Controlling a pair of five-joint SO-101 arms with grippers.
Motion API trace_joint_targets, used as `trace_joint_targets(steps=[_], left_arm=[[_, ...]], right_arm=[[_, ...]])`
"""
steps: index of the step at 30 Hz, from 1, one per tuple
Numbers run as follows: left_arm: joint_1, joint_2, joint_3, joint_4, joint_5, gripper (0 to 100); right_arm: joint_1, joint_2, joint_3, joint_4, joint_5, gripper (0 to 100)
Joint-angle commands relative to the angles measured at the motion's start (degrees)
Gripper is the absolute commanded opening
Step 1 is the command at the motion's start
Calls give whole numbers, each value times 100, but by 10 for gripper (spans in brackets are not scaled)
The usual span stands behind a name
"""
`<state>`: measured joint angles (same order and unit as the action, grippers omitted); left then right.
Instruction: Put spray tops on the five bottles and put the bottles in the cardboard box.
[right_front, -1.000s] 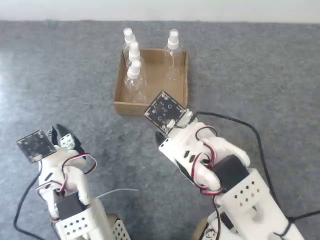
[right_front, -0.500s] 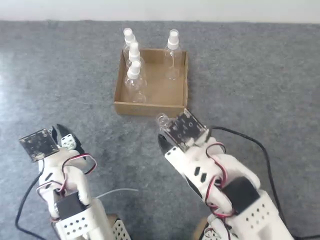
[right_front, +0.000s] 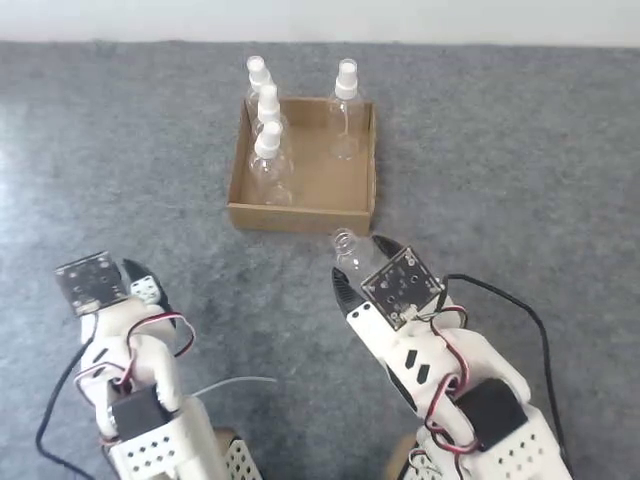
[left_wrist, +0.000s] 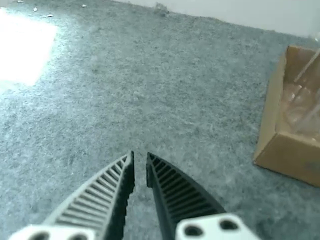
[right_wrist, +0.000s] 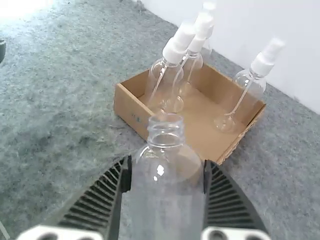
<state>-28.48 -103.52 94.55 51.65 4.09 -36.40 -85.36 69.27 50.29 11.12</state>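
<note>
My two arms stand at the near edge of a table (right_front: 520, 150) covered all over in grey, short-pile carpet, my left base (right_front: 160, 450) and my right base (right_front: 500, 450) planted on it. Toward the far side, about midway across, a shallow open cardboard box (right_front: 300, 217) sits flat on the carpet. A capped spray bottle (right_front: 257, 75) stands upright at the box's far left corner; I cannot tell whether it is inside the box or on the carpet just behind it. Between my bases a thin white wire (right_front: 235, 383) lies on the carpet
</note>
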Motion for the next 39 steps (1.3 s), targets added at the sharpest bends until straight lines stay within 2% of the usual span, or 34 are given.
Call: trace_joint_targets(steps=[1, 6, 12, 18, 23, 29, 33, 39], left_arm=[[422, -97, -365, 334, -431, 41], [835, -97, -374, 677, -1090, 42], [879, -97, -488, 1020, -1143, 45], [879, -97, -497, 1178, -1143, 124], [879, -79, -655, 1336, -1222, 126], [879, -70, -646, 1371, -1916, 131], [993, -70, -743, 1793, -2541, 131], [1073, -70, -787, 1873, -3191, 131]], right_arm=[[75, -119, 70, -303, -62, 104], [84, -119, 440, -734, -62, 104], [84, -119, 633, -919, -62, 104], [338, -119, 677, -919, -70, 104], [488, -110, 976, -1429, -70, 104], [629, -110, 1090, -1596, -70, 104], [884, -110, 1055, -1596, -343, 103], [927, -110, 1055, -1604, -387, 103]])
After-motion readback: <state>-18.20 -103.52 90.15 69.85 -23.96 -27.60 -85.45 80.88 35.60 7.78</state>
